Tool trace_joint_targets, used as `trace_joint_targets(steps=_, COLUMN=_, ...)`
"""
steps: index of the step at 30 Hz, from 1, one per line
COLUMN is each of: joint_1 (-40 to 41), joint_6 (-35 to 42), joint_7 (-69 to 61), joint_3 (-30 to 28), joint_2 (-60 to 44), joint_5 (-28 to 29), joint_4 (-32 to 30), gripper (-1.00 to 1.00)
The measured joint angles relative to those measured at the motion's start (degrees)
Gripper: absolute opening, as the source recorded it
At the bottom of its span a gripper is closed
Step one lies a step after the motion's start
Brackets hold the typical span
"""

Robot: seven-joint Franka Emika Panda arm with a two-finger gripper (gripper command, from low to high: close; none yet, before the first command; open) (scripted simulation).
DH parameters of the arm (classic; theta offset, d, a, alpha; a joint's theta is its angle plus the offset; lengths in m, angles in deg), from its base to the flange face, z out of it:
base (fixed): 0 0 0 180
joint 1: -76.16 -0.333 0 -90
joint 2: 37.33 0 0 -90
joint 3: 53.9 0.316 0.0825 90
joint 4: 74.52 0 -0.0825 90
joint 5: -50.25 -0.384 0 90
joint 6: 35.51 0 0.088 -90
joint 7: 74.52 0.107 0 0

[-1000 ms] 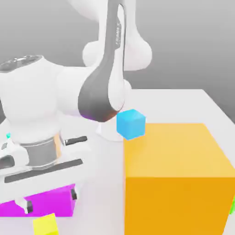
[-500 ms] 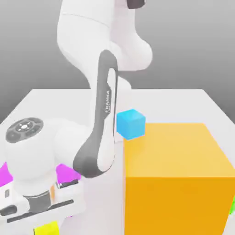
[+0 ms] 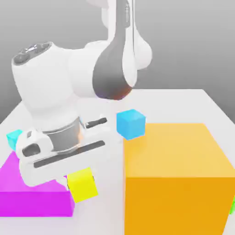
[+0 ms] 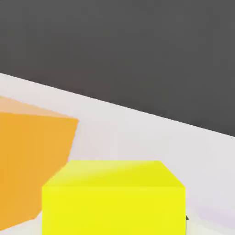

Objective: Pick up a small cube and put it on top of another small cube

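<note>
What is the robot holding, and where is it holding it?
The tool holds the yellow cube by two opposite sides.

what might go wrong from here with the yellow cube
The yellow cube is held up in the gripper beside the magenta block, so a low sideways swing might knock it against that block.

If the blue cube is the target, its small top leaves little margin: an off-centre release could let the yellow cube slide off.

The large orange block stands close to the blue cube, so the hand might clip it on the way in.
</note>
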Motion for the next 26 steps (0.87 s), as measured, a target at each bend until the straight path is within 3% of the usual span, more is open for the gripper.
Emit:
trace_joint_targets(steps=7, joint_1=-0.8, joint_6=8.24, joint_7=15.64, joint_3=3.92, joint_2=14.54, joint_5=6.03, joint_4=-4.35, gripper=-1.0)
trace_joint_targets(steps=17, joint_1=3.11, joint_6=19.5, joint_7=39.24, joint_3=16.0, joint_2=35.18, joint_5=15.68, joint_4=-10.82, gripper=-1.0)
trace_joint_targets(steps=22, joint_1=4.02, joint_6=12.32, joint_7=42.69, joint_3=18.56, joint_2=35.45, joint_5=16.66, joint_4=-17.78, gripper=-1.0)
trace_joint_targets(steps=23, joint_1=4.09, joint_6=10.83, joint_7=42.7, joint_3=18.68, joint_2=35.0, joint_5=16.62, joint_4=-18.82, gripper=1.0)
trace_joint_targets(steps=26, joint_1=4.09, joint_6=10.83, joint_7=42.7, joint_3=18.68, joint_2=35.0, joint_5=16.62, joint_4=-18.82, gripper=1.0)
